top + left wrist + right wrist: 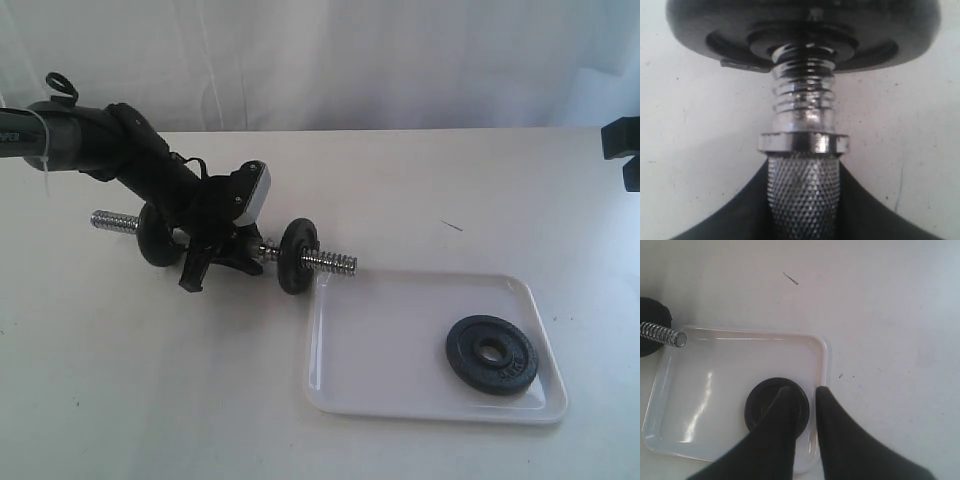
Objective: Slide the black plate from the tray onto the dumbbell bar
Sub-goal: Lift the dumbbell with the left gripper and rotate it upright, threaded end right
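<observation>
The black plate (492, 354) lies flat at the near right of the white tray (400, 290). The chrome dumbbell bar (335, 262) lies on the table left of the tray, its threaded end reaching over the tray's far left corner. My left gripper (213, 255) is shut on the bar's knurled middle (802, 200), between two black discs. In the right wrist view my right gripper (805, 390) hangs open well above the tray (715, 370), one finger over the plate (760, 407), the other over the tray's rim.
Two other black discs (155, 235) (297, 257) sit on the bar, one on each side of my left gripper. A black part of the right arm (622, 150) shows at the right edge. The white table (450, 190) runs back to a white curtain.
</observation>
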Controlling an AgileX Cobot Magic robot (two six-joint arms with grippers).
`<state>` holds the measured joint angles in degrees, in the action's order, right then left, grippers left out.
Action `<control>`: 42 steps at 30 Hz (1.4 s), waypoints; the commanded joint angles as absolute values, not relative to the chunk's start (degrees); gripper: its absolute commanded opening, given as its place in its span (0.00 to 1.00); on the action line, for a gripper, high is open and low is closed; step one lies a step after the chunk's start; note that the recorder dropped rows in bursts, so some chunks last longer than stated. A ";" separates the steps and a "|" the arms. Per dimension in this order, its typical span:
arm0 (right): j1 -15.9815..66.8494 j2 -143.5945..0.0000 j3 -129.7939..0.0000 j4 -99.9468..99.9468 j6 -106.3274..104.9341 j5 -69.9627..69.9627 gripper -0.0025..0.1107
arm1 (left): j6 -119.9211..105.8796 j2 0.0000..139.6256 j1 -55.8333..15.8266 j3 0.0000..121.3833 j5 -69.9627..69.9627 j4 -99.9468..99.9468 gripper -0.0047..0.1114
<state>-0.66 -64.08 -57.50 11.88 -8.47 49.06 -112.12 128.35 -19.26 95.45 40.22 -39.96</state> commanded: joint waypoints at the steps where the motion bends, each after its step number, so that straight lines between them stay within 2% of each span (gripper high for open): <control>1: -1.06 -64.03 -57.85 11.83 -9.21 48.55 0.16 | -119.13 129.51 -19.52 94.71 43.30 -41.58 0.33; 20: -1.06 -64.03 -57.85 11.93 -9.21 48.76 0.16 | -117.94 132.51 -19.52 94.71 45.98 -47.46 0.32; 23: -1.06 -64.03 -57.85 11.93 -9.21 48.76 0.16 | -117.94 132.41 -19.52 94.71 45.98 -47.46 0.24; 26: -1.06 -64.03 -57.85 11.93 -9.21 48.76 0.16 | -117.80 132.41 -19.52 94.71 45.98 -47.34 0.04; 42: -1.06 -64.03 -57.85 11.93 -9.21 48.88 0.16 | -113.43 131.33 -16.35 94.71 51.47 -55.01 0.04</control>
<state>-0.66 -64.08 -57.50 11.88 -8.57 49.06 -112.12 129.78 -17.09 96.00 44.92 -48.37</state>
